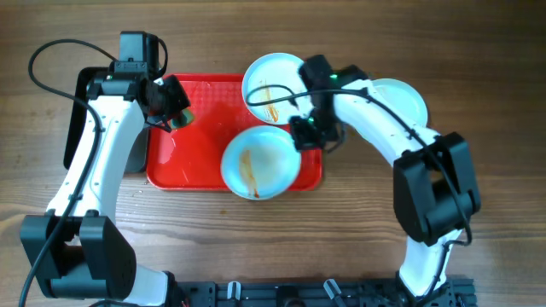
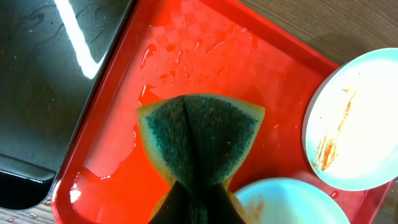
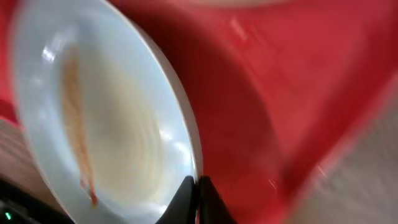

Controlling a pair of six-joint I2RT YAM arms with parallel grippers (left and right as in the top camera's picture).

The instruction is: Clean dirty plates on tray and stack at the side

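Observation:
A red tray (image 1: 183,166) holds two dirty white plates. The near plate (image 1: 258,162) has brown streaks, and my right gripper (image 1: 300,136) is shut on its right rim. In the right wrist view the fingertips (image 3: 198,188) pinch the rim of this plate (image 3: 106,118) over the tray (image 3: 280,93). The far plate (image 1: 271,83) has orange smears and overhangs the tray's back edge. My left gripper (image 1: 175,115) is shut on a green and yellow sponge (image 2: 199,134) above the tray's wet left part (image 2: 186,50). Both plates also show in the left wrist view (image 2: 357,118), (image 2: 286,202).
A clean white plate (image 1: 403,98) lies on the wooden table right of the tray, partly under the right arm. A black flat object (image 1: 81,119) lies left of the tray, also in the left wrist view (image 2: 50,81).

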